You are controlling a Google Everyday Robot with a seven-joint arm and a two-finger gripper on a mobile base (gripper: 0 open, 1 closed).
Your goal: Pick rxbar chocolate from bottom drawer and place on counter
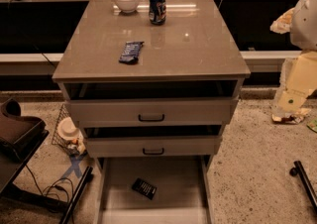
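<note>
The rxbar chocolate (pixel 144 188), a small flat black bar with pale lettering, lies on the floor of the bottom drawer (pixel 114 188), which is pulled wide open at the foot of the cabinet. The counter (pixel 198 44) is the glossy grey-beige cabinet top. My arm comes in at the upper right edge, and the gripper (pixel 283 20) hangs there, right of the counter and far above the drawer, holding nothing that shows.
On the counter are a blue crinkled wrapped bar (pixel 131 52), a blue can (pixel 157 6) and a white bowl (pixel 126 0). The two upper drawers (pixel 151 117) stand slightly open. A wire basket (pixel 67 136) and cables lie on the floor at left; a crumpled scrap lies at right.
</note>
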